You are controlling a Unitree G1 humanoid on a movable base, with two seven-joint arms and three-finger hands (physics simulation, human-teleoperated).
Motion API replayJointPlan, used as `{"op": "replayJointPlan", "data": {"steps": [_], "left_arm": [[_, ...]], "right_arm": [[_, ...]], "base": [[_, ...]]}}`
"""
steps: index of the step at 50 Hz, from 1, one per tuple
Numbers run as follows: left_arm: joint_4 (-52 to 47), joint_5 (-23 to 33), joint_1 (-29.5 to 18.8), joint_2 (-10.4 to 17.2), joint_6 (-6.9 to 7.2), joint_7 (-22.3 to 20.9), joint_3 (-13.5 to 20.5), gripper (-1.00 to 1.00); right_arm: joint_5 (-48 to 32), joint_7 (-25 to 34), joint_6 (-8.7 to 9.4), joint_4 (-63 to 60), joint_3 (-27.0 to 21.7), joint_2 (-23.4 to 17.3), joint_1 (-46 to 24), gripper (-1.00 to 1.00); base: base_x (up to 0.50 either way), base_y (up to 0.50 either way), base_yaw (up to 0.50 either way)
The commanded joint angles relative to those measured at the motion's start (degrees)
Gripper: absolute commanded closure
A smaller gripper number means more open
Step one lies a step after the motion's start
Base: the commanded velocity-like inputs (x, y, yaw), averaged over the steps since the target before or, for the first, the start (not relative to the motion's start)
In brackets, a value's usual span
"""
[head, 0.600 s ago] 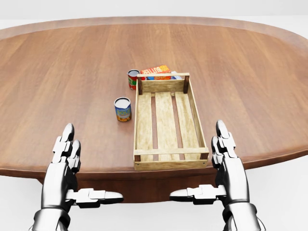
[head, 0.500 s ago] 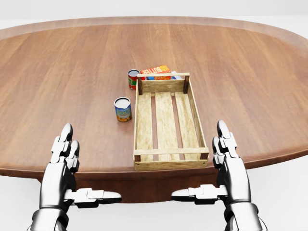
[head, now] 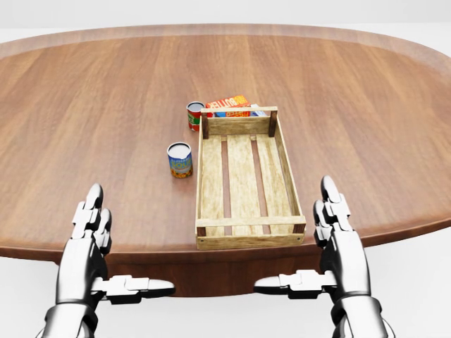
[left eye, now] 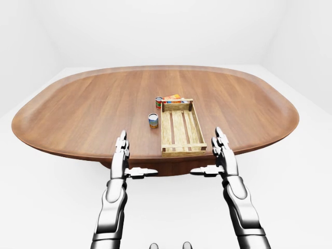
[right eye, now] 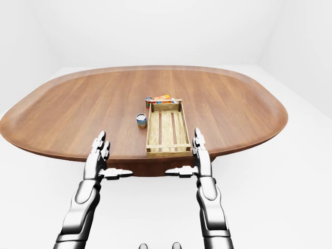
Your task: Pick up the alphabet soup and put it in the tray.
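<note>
A blue-and-yellow-labelled can, which I take for the alphabet soup, stands upright on the wooden table, just left of the empty slatted wooden tray. My left hand is open and empty at the table's near edge, below and left of the can. My right hand is open and empty at the near edge, by the tray's lower right corner. Both hands hover with fingers pointing up the view and thumbs turned inward.
A red-labelled can stands by the tray's top left corner. An orange box lies behind the tray's top end. The oval table also shows in the left-eye view, with white floor around it.
</note>
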Motion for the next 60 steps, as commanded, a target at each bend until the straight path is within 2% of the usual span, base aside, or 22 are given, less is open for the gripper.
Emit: {"op": "replayJointPlan", "data": {"steps": [1, 14, 29, 30, 32, 33, 34, 35, 36, 39, 43, 50, 60], "left_arm": [[0.50, 0.72, -0.12, 0.04, -0.44, 0.39, 0.01, -1.00], [0.68, 1.18, 0.08, 0.02, -0.48, 0.50, -0.05, -1.00], [0.61, 1.54, 0.42, -0.08, -0.69, 0.71, -0.23, -1.00], [0.84, 1.70, 0.28, -0.07, -0.27, 0.90, -0.20, -1.00], [-2.39, 1.82, 0.36, -0.07, 1.91, 1.15, -0.22, -1.00], [-2.51, 1.82, 0.37, -0.08, 1.99, 1.14, -0.22, -1.00], [-11.34, 1.57, 0.58, -0.28, 3.33, 1.30, -0.46, -1.00], [-11.92, 1.57, 0.59, -0.31, 3.33, 1.30, -0.47, -1.00], [-19.07, 2.37, 0.38, -0.08, 3.33, 1.07, -1.17, -1.00], [-30.30, 3.04, -0.36, -0.30, 3.33, 0.57, -1.78, -1.00], [-36.91, 4.04, -1.19, -0.43, 3.33, 0.03, -2.47, -1.00], [-37.36, 4.56, -1.30, -0.63, 3.33, -0.25, -2.63, -1.00], [-37.16, 4.38, -1.59, -0.62, 3.33, -0.34, -2.41, -1.00]], "right_arm": [[0.21, 0.11, -0.09, 0.04, -0.09, -0.03, -0.01, -0.99], [-0.13, -0.23, -0.23, 0.22, -0.11, -0.06, -0.01, -0.99], [-0.61, -0.44, 0.76, -0.08, -0.04, -0.09, -0.01, -0.99], [-0.59, -0.44, 1.00, -0.24, -0.05, -0.08, -0.02, -0.99], [-0.24, -0.57, 3.75, -4.38, -0.01, -0.06, 0.10, -0.99], [-0.26, -0.57, 3.83, -4.50, -0.01, -0.06, 0.10, -0.99], [-0.89, -1.13, 4.48, -11.94, 0.23, -0.26, 0.47, -0.99], [-1.00, -1.08, 4.48, -12.42, 0.19, -0.19, 0.49, -0.99], [-0.97, -0.92, 4.48, -18.08, 0.30, -0.28, 0.64, -0.99], [-1.28, -0.84, 4.48, -24.58, 0.09, -0.14, 0.80, -0.99], [-1.98, -0.72, 4.48, -28.07, 0.59, 0.08, 0.66, -0.98], [-2.31, -0.53, 4.48, -33.32, 0.62, 0.06, -0.12, -1.00], [-2.30, -0.22, 4.48, -31.50, 0.81, 0.22, -0.15, -1.00]], "base": [[0.00, 0.00, 0.00], [0.00, 0.00, 0.00], [0.00, 0.00, 0.00], [0.00, 0.00, 0.00], [0.00, 0.00, 0.00], [0.00, 0.00, 0.00], [0.00, 0.00, 0.00], [0.00, 0.00, 0.00], [0.00, 0.00, 0.00], [0.00, 0.00, 0.00], [0.00, 0.00, 0.00], [0.00, 0.00, 0.00], [0.00, 0.00, 0.00]]}}
